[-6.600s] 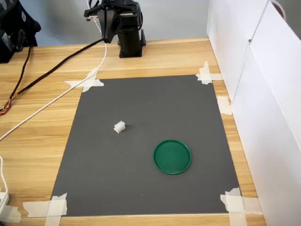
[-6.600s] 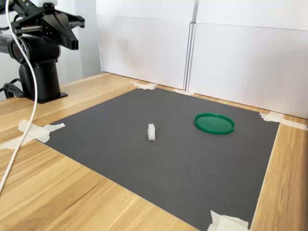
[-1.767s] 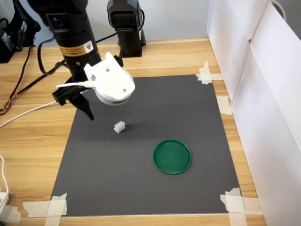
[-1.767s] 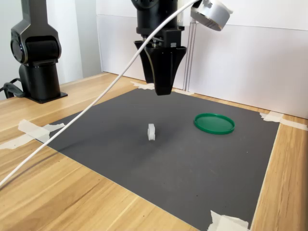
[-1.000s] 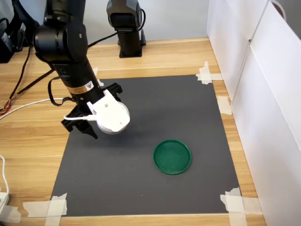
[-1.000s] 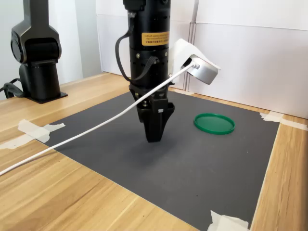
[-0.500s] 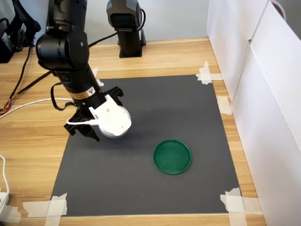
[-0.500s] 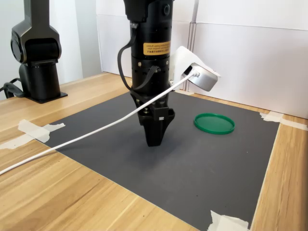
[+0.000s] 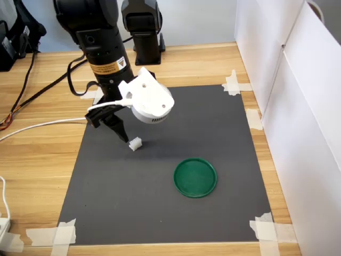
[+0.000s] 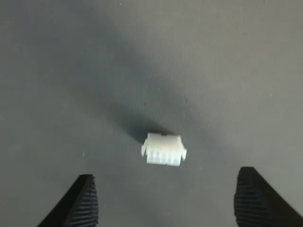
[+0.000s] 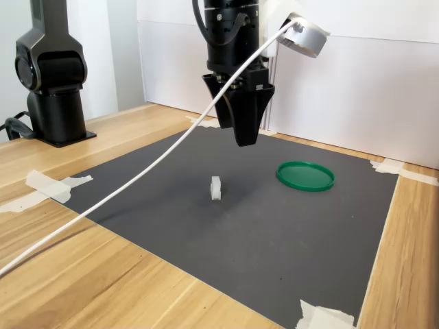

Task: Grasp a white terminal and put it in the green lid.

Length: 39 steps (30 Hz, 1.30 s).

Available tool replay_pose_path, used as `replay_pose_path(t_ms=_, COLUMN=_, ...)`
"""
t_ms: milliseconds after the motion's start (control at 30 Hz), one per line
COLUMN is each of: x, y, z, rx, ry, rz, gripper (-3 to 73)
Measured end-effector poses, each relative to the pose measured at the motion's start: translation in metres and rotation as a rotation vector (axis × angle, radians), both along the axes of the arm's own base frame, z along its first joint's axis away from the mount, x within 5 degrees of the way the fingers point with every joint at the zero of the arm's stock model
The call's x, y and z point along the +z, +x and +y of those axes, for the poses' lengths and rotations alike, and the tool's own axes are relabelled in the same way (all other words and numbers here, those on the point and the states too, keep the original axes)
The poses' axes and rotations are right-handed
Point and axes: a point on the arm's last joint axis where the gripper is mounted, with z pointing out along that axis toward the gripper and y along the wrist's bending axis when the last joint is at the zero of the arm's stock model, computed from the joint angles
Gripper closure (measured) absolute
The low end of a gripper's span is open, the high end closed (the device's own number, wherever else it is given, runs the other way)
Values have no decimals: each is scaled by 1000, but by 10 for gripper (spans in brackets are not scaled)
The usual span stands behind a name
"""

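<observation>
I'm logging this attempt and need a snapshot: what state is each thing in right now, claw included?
claw: open, raised above the mat, holding nothing.
white terminal: lying on the mat, free, not gripped; outside the lid.
green lid: flat on the mat, rim up, nothing in it.
dark mat: flat on the wooden table, corners taped down.
white cable: slack, hanging from the wrist camera.

Dark mat (image 9: 213, 122) taped to wooden table (image 9: 42, 160).
</observation>
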Motion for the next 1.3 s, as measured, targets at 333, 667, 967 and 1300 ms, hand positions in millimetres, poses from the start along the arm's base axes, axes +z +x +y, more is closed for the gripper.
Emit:
replay_pose_path(t_ms=333, x=-31, y=-10, z=-5, rx=2, ry=-52, rz=-31, gripper=0)
replay_pose_path(t_ms=667, x=-49, y=-4, z=-4, rx=1, ry=-49, rz=5, gripper=0)
replay_pose_path(t_ms=967, x=-66, y=-1, z=-4, rx=-5, ry=-48, rz=54, gripper=0)
replay_pose_path(t_ms=1300, x=-79, y=1, z=-7, rx=6, ry=-85, rz=42, gripper=0)
